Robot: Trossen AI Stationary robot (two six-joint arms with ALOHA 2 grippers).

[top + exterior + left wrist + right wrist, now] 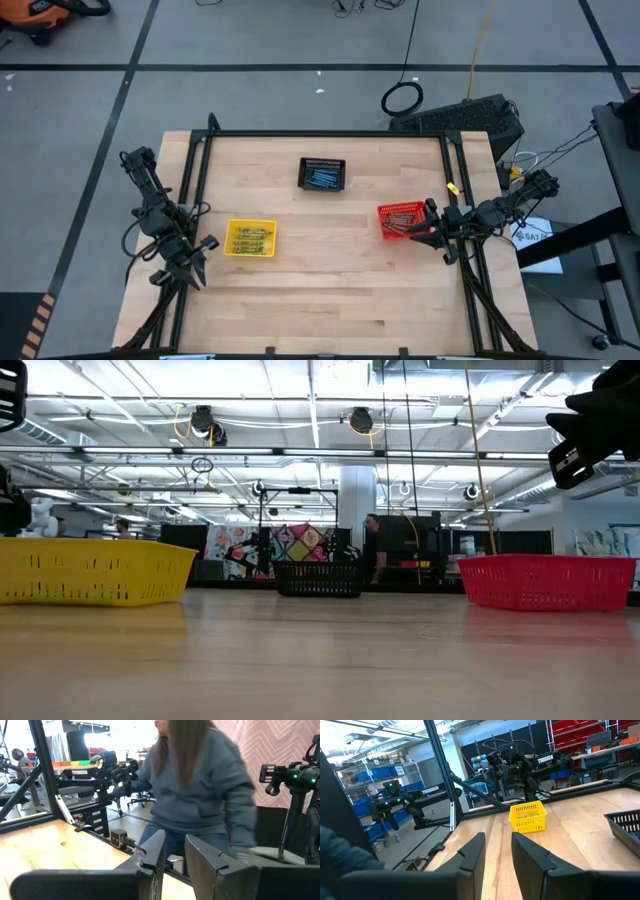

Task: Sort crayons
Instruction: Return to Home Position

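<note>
Overall scene: a pale wooden counter [330, 300] carries three mesh baskets, with one dark arm at each side.
Landmark: the black mesh basket [322, 161] stands mid-width in the counter's far half.
Blue set: the blue crayons [321, 178] lie side by side inside the black mesh basket.
Yellow container: the yellow mesh basket [229, 238] sits left of the black mesh basket, nearer the front edge and apart from it.
Olive set: the yellow-olive crayons [252, 240] lie in rough rows inside the yellow mesh basket.
Red container: the red mesh basket [380, 222] sits right of the black mesh basket, also nearer the front edge and apart from it.
Brown set: the brown-red crayons [400, 222] lie inside the red mesh basket.
Left arm: the left pincer [175, 836] hangs well left of the black mesh basket, beyond the yellow mesh basket and over the counter's left edge. Its fingers stand a narrow gap apart with nothing between them.
Right arm: the right pincer [497, 836] is right of the black mesh basket, just beside the red mesh basket's outer side and raised above the counter. Its fingers are parted and empty.
Background: a person [200, 785] in a blue-grey hooded top stands beyond the counter's edge, seen past the left pincer.
</note>
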